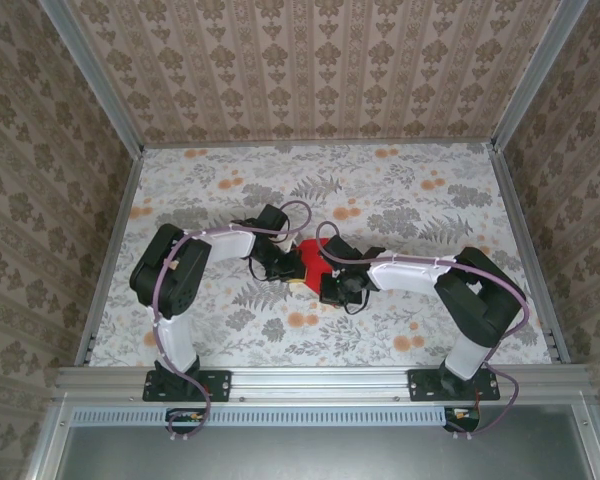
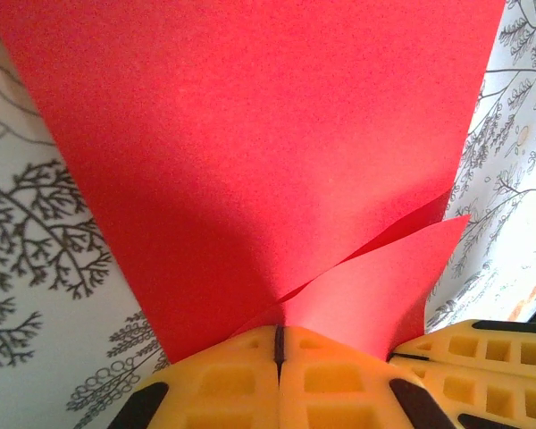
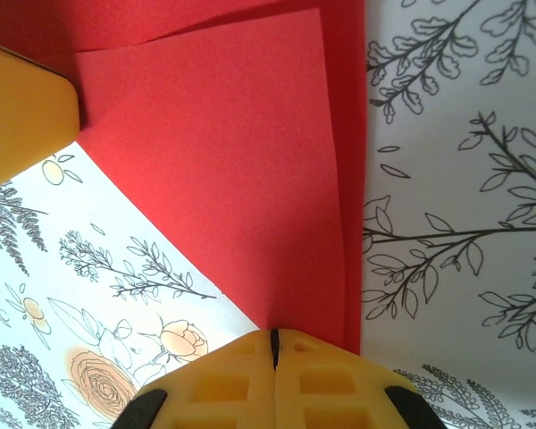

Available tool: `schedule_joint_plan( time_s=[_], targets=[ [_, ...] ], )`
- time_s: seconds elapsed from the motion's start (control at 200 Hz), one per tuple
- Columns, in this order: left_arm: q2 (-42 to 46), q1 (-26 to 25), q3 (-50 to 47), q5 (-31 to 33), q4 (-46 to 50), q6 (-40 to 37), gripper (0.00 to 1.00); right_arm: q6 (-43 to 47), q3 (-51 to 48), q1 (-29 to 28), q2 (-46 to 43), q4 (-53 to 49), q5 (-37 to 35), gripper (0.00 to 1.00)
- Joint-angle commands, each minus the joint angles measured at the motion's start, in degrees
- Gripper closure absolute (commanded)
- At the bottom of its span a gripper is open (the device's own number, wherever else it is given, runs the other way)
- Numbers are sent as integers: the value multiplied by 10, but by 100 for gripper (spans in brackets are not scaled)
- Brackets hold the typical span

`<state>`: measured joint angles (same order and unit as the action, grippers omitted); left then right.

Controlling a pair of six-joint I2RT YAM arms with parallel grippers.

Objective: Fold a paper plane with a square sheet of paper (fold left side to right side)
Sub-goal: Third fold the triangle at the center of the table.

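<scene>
The square sheet of paper is bright red and lies folded over on the flowered table between my two grippers. In the left wrist view the sheet has a raised flap whose edges run into the seam of my left gripper, which is shut on it. My right gripper is shut, its tips pressed on the near corner of the sheet, where two layers lie with their right edges almost matched. From above, the left gripper and right gripper sit close together at the paper.
The right gripper's yellow fingers crowd the left gripper at lower right. The left gripper's yellow finger stands at the paper's far left corner. Aluminium rails and patterned walls bound the table.
</scene>
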<state>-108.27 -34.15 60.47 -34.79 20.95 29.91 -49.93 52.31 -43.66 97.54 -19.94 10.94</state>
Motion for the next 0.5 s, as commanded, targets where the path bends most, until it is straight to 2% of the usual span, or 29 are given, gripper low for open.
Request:
schedule_joint_plan(
  time_s=[0.0,0.495],
  targets=[
    [-43,-6,-11,67,27,-16,94,-8,-20,2,-6,-52,-7,94],
    [-48,-6,-7,73,32,-17,94,-13,-66,6,-41,-69,-14,94]
  ],
)
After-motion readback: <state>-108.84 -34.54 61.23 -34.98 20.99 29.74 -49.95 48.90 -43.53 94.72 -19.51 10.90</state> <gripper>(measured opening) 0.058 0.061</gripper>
